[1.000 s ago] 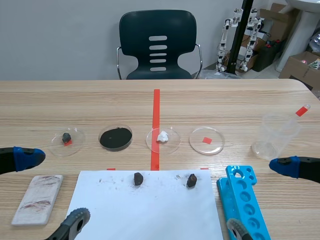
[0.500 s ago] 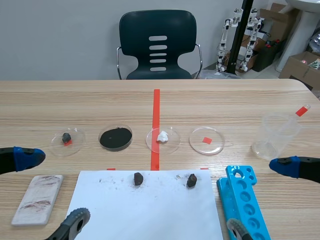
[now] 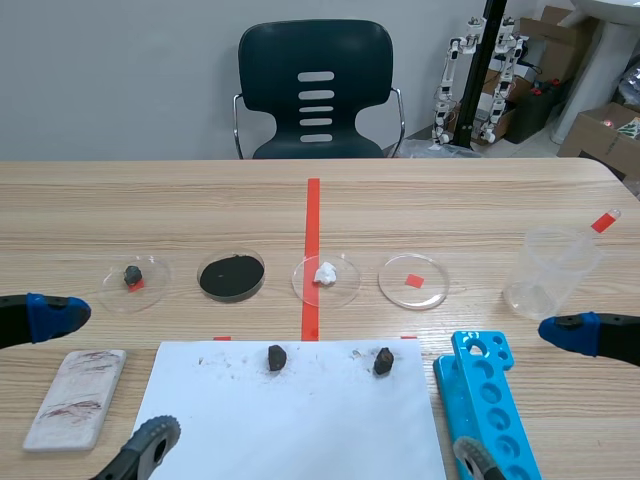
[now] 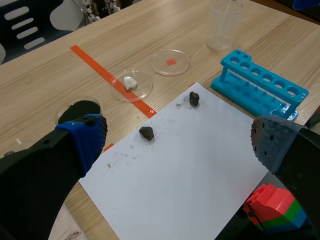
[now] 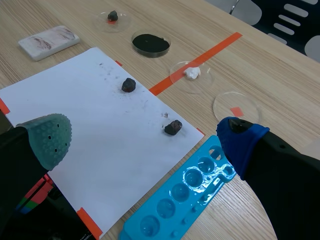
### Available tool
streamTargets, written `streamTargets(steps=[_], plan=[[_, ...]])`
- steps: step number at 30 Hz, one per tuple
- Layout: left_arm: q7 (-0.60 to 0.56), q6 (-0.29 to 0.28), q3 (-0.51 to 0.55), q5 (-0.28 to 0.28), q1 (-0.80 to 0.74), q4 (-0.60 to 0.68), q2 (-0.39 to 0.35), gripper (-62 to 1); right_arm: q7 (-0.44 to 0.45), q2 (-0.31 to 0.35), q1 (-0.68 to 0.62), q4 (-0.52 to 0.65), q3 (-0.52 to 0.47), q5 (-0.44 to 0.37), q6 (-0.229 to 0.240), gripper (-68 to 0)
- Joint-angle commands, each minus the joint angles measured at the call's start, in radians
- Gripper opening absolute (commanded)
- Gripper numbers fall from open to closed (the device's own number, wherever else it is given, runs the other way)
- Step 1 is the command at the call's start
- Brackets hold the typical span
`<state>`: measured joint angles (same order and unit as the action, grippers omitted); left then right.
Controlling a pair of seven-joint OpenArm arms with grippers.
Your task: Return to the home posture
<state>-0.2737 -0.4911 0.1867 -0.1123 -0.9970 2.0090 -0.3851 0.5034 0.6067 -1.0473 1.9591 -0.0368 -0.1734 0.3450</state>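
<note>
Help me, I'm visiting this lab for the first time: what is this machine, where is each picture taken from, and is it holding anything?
It is a robot with two black arms, each ending in a two-fingered pincer. One picture looks from between the arms across the wooden table. The other two come from cameras on the wrists, looking past the left pincer and the right pincer. Both pincers are open and hold nothing. On the table lie a white sheet with two dark lumps on it, four clear dishes, a clear cup, a blue tube rack and a streaked white tile.
</note>
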Motion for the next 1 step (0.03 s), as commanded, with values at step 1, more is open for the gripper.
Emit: streamTargets(steps=[1], plan=[[-0.014,0.002,0.006,-0.007,0.003,0.006,0.002,-0.4,0.012,0.000,0.003,0.012,-0.001,-0.011,0.000,-6.9]])
